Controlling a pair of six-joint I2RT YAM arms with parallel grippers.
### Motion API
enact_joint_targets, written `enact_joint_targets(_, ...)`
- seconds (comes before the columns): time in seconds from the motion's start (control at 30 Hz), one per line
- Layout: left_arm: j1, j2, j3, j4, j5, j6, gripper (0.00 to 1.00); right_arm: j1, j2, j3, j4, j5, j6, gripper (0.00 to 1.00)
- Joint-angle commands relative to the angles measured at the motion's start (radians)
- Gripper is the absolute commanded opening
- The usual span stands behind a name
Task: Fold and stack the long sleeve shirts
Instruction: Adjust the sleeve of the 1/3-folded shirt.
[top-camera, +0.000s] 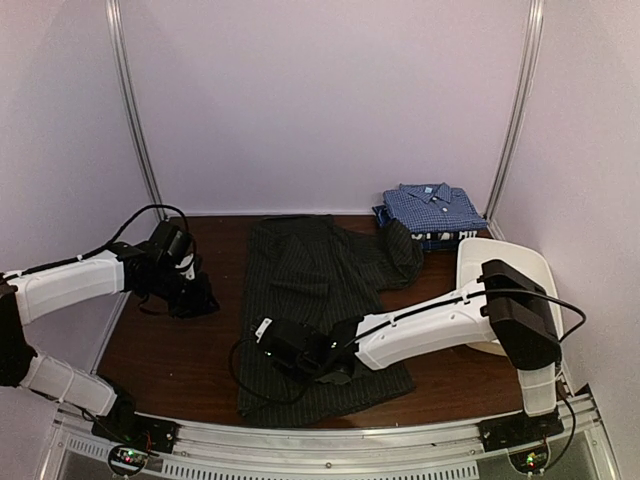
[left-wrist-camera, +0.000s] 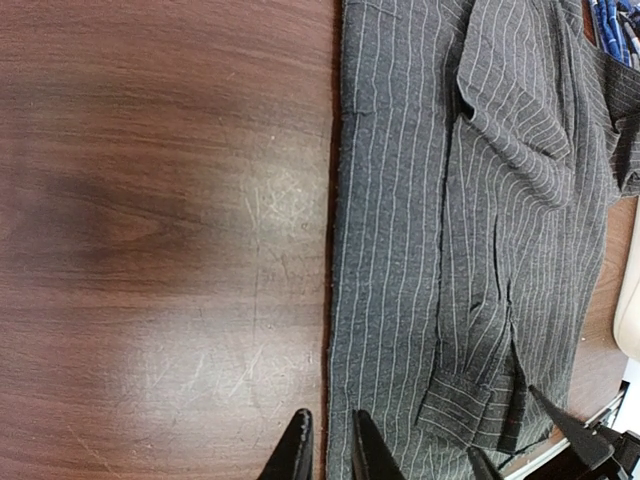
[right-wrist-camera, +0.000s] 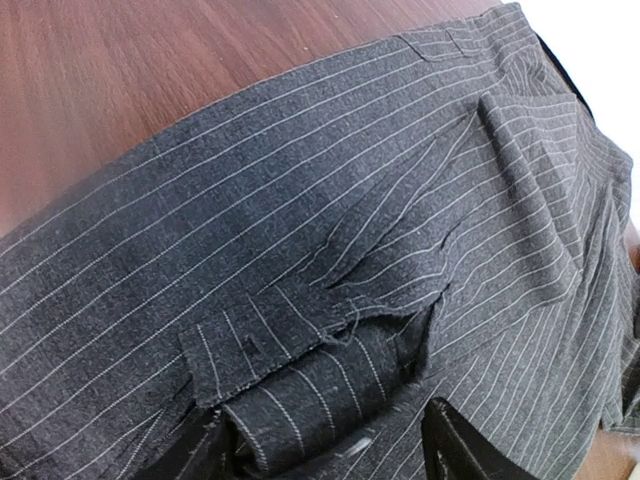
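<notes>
Finding the charcoal shirt (top-camera: 320, 290) lying spread on the table (top-camera: 170, 350), running from upper centre to lower centre of the top view, creasing into folds across its middle and bunching at its upper right end against the stack. Noting the blue shirt (top-camera: 432, 205) sitting folded, collar up, at the upper right of that view, resting on the navy shirt (top-camera: 440, 241), with white lettering peeking out along the front edge. Spotting the tub (top-camera: 510, 270) sitting just beside that stack, toward the right edge, partly behind the right arm. Reaching the right gripper (right-wrist-camera: 325, 425) low over the lower part of the charcoal shirt, jaws standing wide apart; straddling a rolled fold of pinstriped cloth just below the cuff (right-wrist-camera: 250, 345) at the bottom of the right wrist view, with fingers (right-wrist-camera: 455, 450) flanking that fold and not clamping it. Hanging the left gripper (left-wrist-camera: 332, 452) over the wood at the left of the top view, right at the shirt's long edge; showing jaws nearly together at the bottom of the left wrist view, leaving only a narrow slit, gripping nothing.
</notes>
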Motion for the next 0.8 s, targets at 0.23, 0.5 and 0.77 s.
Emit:
enact_joint_targets(0.23, 0.018, 0.022, 0.011, 0.052, 0.004, 0.034, 0.15, -0.027, -0.032, 0.037, -0.01, -0.141, 0.001, 0.0)
enact_joint_targets(0.5, 0.025, 0.014, -0.008, 0.067, 0.012, 0.038, 0.15, -0.085, -0.107, 0.031, -0.005, -0.376, 0.037, 0.0)
enact_joint_targets(0.77, 0.027, 0.016, -0.012, 0.076, 0.022, 0.038, 0.15, -0.085, -0.092, 0.065, -0.007, -0.512, 0.053, 0.0)
